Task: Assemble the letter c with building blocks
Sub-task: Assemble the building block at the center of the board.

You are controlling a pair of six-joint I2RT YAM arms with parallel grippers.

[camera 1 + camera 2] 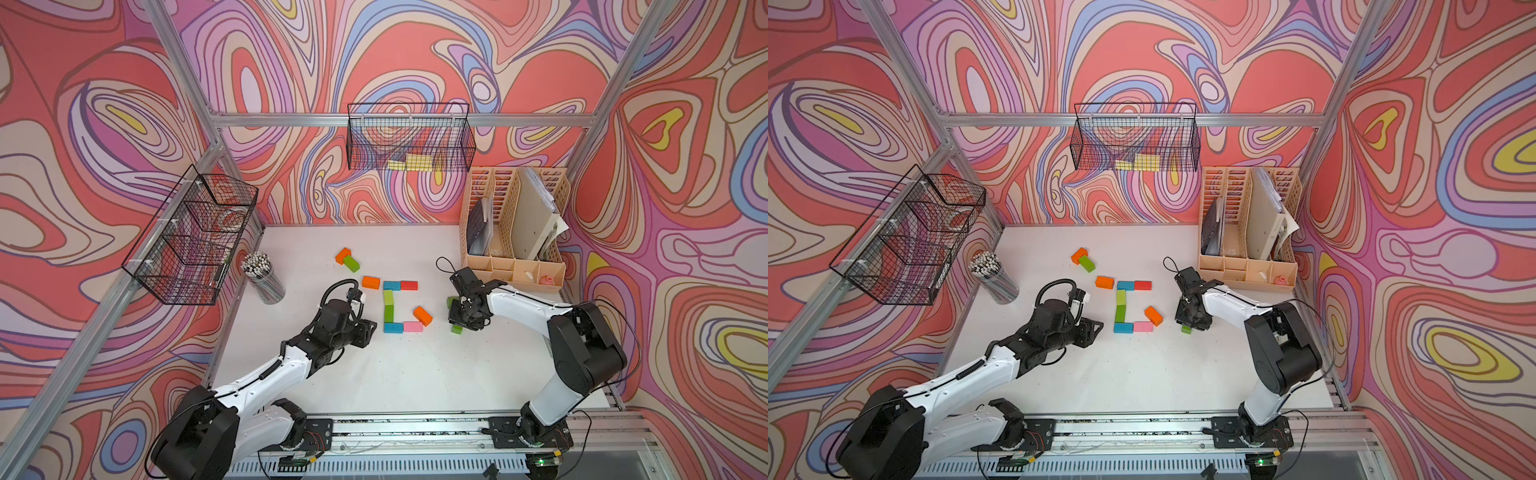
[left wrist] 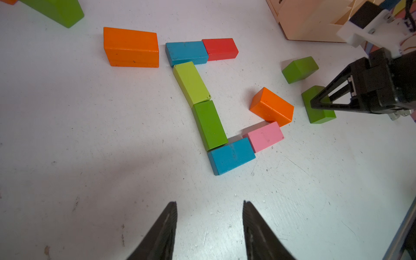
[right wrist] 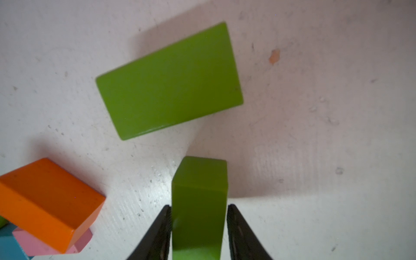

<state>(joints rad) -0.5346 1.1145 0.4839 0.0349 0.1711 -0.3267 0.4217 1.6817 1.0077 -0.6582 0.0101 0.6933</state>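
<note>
On the white table (image 1: 415, 374), the building blocks (image 1: 389, 307) are lying in a C shape, the left gripper (image 2: 209, 202) is hovering beside them with jaws apart and empty, and the right gripper (image 3: 199, 206) seems to be closing on a green block (image 3: 199, 180) near an orange block (image 3: 47, 198).

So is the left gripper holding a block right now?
No, the left gripper is open over bare table, with nothing between its jaws.

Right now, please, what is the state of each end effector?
Left end effector: open, holding nothing.
Right end effector: closing on a green block.
</note>
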